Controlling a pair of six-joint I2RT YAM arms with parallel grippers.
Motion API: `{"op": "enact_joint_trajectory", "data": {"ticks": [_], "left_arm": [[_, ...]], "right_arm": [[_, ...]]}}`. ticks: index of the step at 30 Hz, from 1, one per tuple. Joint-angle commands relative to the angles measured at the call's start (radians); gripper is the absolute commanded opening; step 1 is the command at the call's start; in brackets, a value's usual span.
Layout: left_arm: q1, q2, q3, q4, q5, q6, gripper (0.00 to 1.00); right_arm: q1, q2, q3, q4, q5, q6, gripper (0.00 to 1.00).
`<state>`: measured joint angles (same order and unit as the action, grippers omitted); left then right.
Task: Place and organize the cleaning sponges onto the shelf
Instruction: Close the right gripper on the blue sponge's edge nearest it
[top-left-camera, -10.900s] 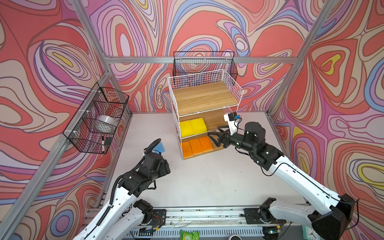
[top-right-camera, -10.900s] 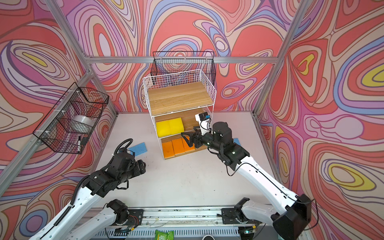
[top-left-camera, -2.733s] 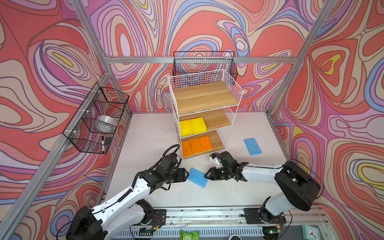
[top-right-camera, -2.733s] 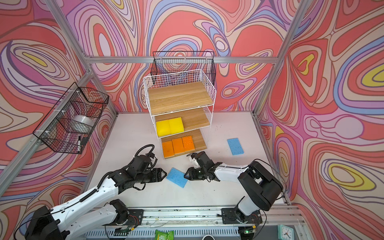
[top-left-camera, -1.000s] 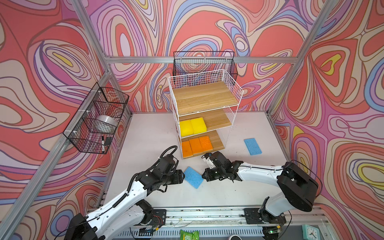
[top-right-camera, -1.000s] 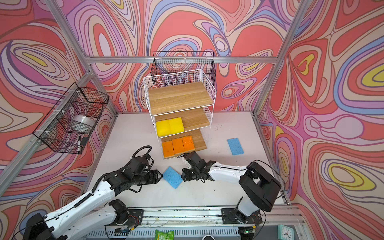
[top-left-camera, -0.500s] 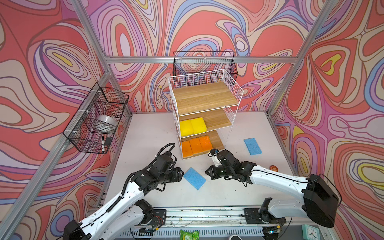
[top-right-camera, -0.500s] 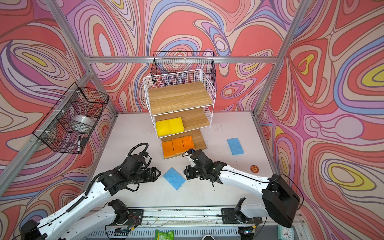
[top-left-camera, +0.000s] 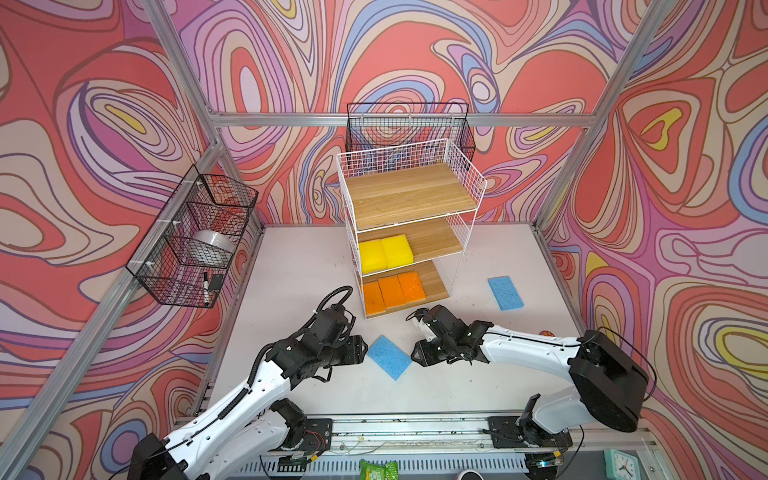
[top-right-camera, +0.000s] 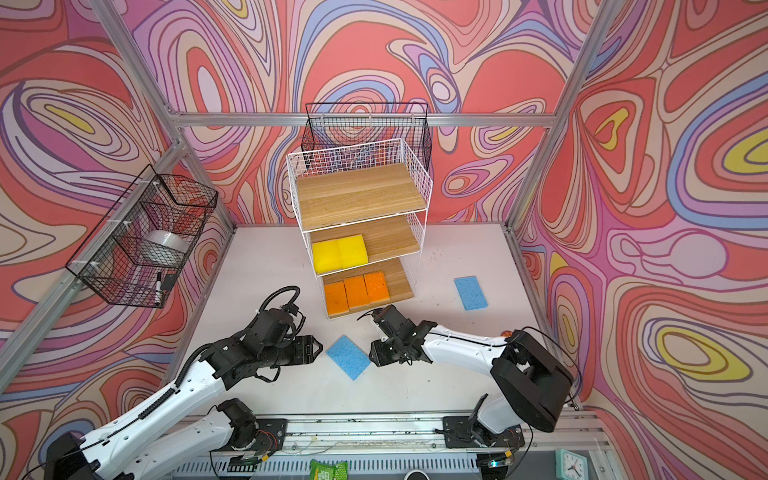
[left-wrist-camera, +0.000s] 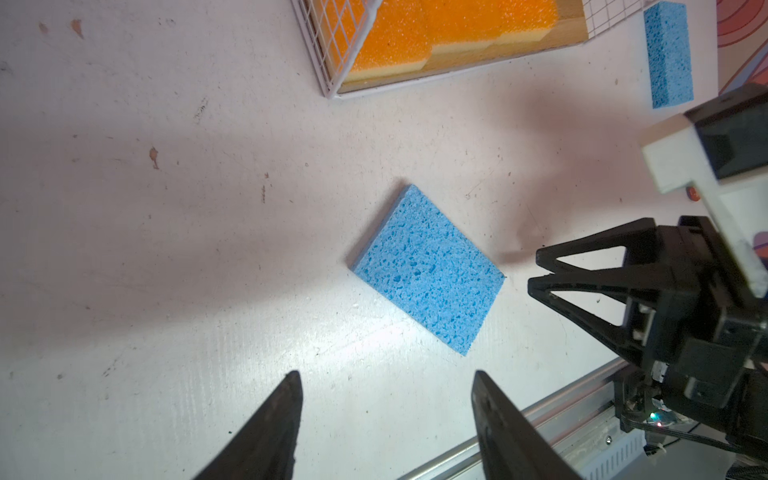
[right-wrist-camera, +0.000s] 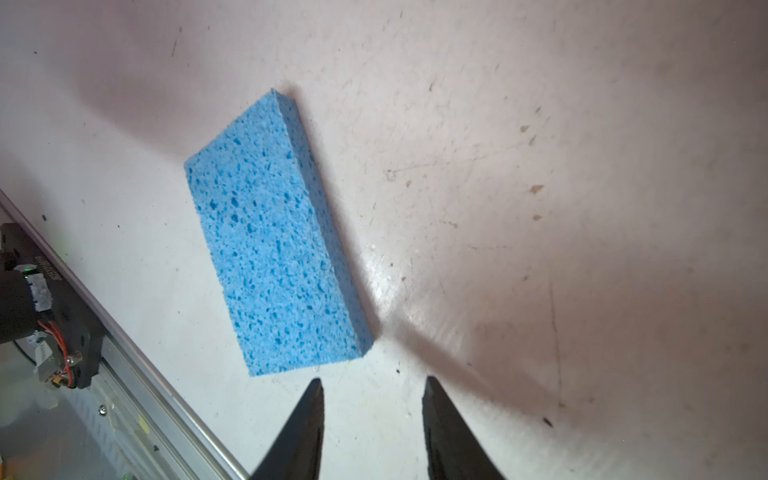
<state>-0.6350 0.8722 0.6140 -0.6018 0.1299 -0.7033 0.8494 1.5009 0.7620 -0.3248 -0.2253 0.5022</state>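
A thin blue sponge lies flat on the white table between my two grippers, touched by neither. My left gripper stands open just left of it, with nothing between its fingers. My right gripper is open just right of the sponge, also empty. A second blue sponge lies on the table to the right of the shelf. Two yellow sponges sit on the middle tier and three orange sponges on the bottom tier. The top tier is bare.
Black wire baskets hang on the left wall and on the back wall behind the shelf. An aluminium rail runs along the table's front edge. A small reddish object lies near the right edge.
My right gripper is now partly open and lowered to the right of the blue sponge. The sponge and my left gripper have moved to the right.
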Motion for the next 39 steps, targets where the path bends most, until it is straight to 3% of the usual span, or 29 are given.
{"op": "enact_joint_trajectory", "data": {"ticks": [1, 15, 22, 26, 32, 36, 39], "left_arm": [[0.006, 0.005, -0.021, 0.01, -0.002, -0.006, 0.66], [0.006, 0.012, -0.035, 0.027, 0.002, -0.004, 0.66], [0.006, 0.008, -0.037, 0.023, 0.0, -0.004, 0.66], [0.006, 0.008, -0.033, 0.022, 0.0, -0.004, 0.66], [0.007, 0.008, -0.015, 0.004, -0.003, 0.002, 0.66], [0.007, -0.002, -0.008, -0.007, -0.008, 0.002, 0.66], [0.006, -0.009, -0.007, -0.011, -0.006, -0.002, 0.66]], "right_arm": [[0.015, 0.027, 0.035, 0.022, -0.003, -0.021, 0.43], [0.069, 0.131, 0.098, 0.004, 0.064, -0.025, 0.46], [0.084, 0.153, 0.117, -0.028, 0.111, -0.026, 0.3], [0.106, 0.176, 0.139, -0.055, 0.144, -0.031, 0.28], [0.128, 0.191, 0.155, -0.074, 0.171, -0.033, 0.17], [0.134, 0.185, 0.154, -0.08, 0.178, -0.033, 0.0], [0.133, 0.164, 0.144, -0.074, 0.175, -0.027, 0.0]]}}
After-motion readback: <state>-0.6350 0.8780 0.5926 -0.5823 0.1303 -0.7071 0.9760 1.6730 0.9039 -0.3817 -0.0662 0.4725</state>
